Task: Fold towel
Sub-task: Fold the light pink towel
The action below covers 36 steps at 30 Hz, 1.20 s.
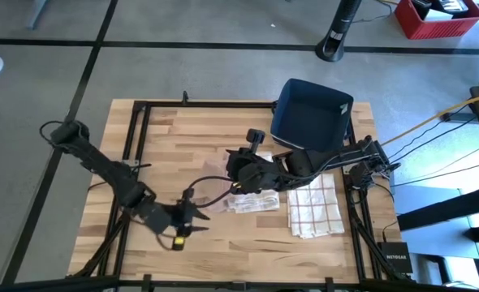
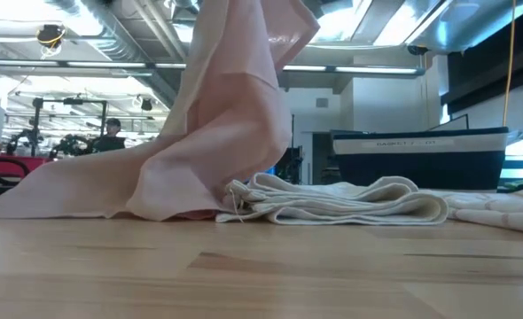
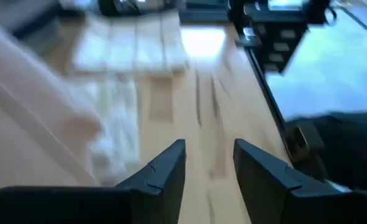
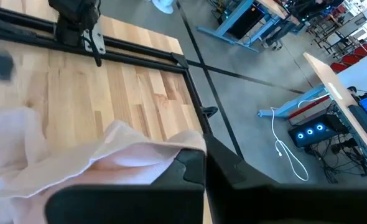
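High view: at the table's (image 1: 166, 138) front left, the left gripper (image 1: 192, 217) is seen well above the bare wood, its fingers (image 3: 165, 174) parted and nothing held between them. The pink towel (image 1: 215, 203) is found just to that gripper's right, one trailing end spread flat on the wood near it.

From that end the pink towel is drawn upward and to the right, so that its long axis is stretched from the table surface up to the right gripper (image 1: 243, 166) near the table's centre. In the low view the cloth (image 2: 226, 115) is shown hanging as a tall drape, its foot fanned out on the wood toward the left. In the right wrist view the right gripper (image 4: 202, 165) is seen clenched on a bunched corner of the pink fabric (image 4: 96, 162).

Beside the hanging towel, a folded cream towel (image 1: 252, 201) is laid flat, touching the pink one at its base. Further right, a white towel with red checks (image 1: 314, 204) is spread with its long axis running front to back.

At the back right, a dark blue bin (image 1: 312, 113) is set on the table; whether anything is held in it cannot be told.
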Tool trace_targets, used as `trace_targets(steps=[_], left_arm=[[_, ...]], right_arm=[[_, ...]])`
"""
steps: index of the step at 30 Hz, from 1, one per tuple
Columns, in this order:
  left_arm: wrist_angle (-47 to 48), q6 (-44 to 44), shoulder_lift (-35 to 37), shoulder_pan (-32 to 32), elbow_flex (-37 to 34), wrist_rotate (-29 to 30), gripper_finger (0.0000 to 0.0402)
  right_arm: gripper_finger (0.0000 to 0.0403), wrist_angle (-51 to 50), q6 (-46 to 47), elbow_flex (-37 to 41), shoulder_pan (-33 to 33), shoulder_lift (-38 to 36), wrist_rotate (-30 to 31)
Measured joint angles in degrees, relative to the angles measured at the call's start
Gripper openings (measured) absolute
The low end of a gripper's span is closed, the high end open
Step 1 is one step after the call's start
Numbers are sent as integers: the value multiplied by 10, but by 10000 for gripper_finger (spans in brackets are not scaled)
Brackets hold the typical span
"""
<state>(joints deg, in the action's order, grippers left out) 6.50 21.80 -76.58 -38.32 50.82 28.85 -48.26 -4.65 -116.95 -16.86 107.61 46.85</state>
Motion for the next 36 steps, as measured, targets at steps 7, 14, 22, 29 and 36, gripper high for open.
trace_targets(steps=[7, 14, 22, 29, 36], left_arm=[[2, -85, -71, -50, 22, 191, 111], [7, -65, -113, 12, 21, 195, 141], [59, 21, -142, 67, 21, 195, 215], [68, 72, -168, 95, 21, 194, 219], [70, 62, -166, 96, 21, 194, 152]], right_arm=[[1, -27, 18, 0, 0, 0, 0], [1, -28, 20, 0, 0, 0, 0], [1, -29, 20, 0, 0, 0, 0], [1, -29, 23, 0, 0, 3, 1], [1, -34, 34, 6, 0, 3, 3]])
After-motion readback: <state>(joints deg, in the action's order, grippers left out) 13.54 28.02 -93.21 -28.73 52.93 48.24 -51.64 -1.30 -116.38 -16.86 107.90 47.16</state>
